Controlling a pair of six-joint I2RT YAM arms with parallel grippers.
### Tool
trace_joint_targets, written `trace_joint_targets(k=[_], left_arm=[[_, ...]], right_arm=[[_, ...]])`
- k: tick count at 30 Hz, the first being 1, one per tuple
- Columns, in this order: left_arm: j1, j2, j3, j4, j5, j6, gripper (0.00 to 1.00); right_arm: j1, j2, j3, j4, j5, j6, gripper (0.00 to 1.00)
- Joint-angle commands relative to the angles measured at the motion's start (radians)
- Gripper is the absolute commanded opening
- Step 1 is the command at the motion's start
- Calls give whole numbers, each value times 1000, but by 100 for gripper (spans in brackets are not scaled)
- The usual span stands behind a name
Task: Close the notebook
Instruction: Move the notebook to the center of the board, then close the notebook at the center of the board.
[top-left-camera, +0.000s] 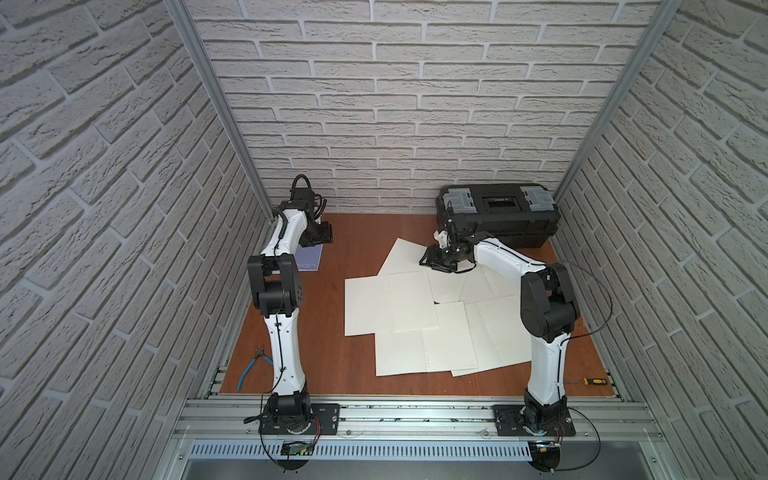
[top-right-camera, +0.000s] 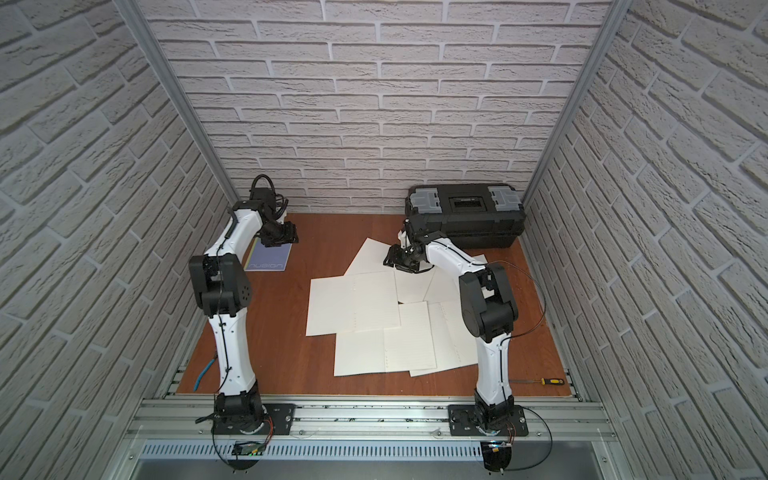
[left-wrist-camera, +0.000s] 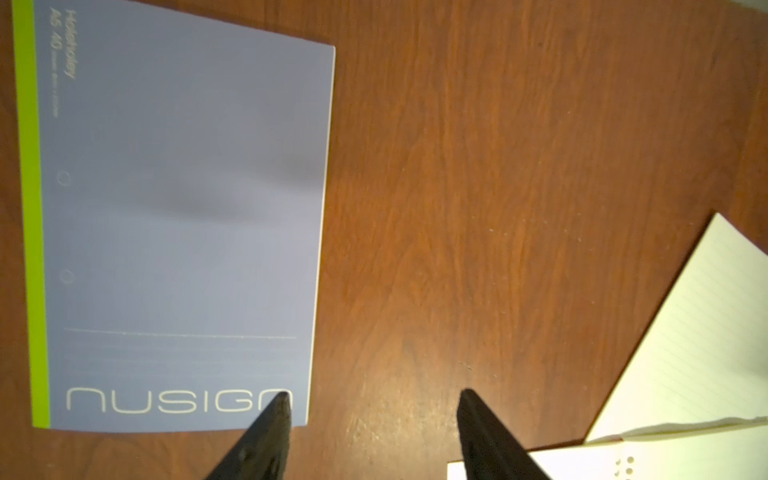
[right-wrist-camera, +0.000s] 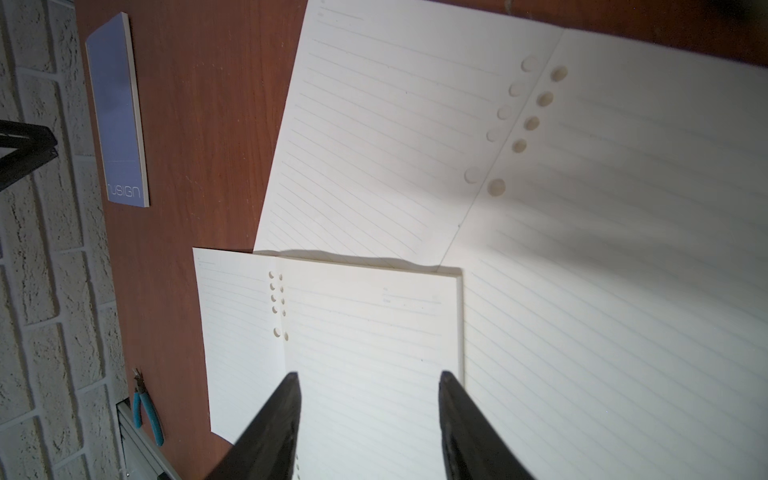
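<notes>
Start at the left edge of the bench (top-left-camera: 332, 365), where you have blue-handled pliers (top-left-camera: 248, 372) lying near the front. Further back on that side lies the notebook (top-left-camera: 311, 259): flat and closed, lilac cover up, with a green strip along the spine and pale lettering. Your left pincer (left-wrist-camera: 374, 399) hangs over a corner of its free edge, fingers spread and nothing between them. In the left wrist view one fingertip (left-wrist-camera: 279, 405) overlaps the lettering and the other stands over bare wood. Neither touches the cover.

In the middle, open lined notebooks (top-left-camera: 390, 305) with punched holes overlap across the bench, well apart from the closed one. Your right pincer (right-wrist-camera: 368, 376) hovers above the far notebooks, fingers spread too, gripping nothing. Behind it a black toolbox (top-left-camera: 496, 214) stands against the back wall. A yellow-handled screwdriver (top-left-camera: 591, 381) lies at the front right corner.
</notes>
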Motion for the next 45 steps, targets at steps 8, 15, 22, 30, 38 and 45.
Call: trace_joint_targets(k=[8,15,22,30,38,45], left_arm=[[-71,-330,-462,242,37,-199,65],[-144,-557,-753,311,46,-377,66],[-219,-782,-1065,412,8,-470,67],[-245,-999,-1355,565,20,-550,68],[-280,-1077,-1455,608,-2,-577,68],[-294,-1073,-1473,619,-13,-591,68]], right_arm=[[35,-144,-154,51,44,-49,54],[59,-210,-217,20,44,-29,54],[71,-286,-350,77,77,-23,54],[72,-358,-474,131,132,-29,55],[74,-335,-517,193,118,-38,54],[74,-329,-518,203,112,-45,54]])
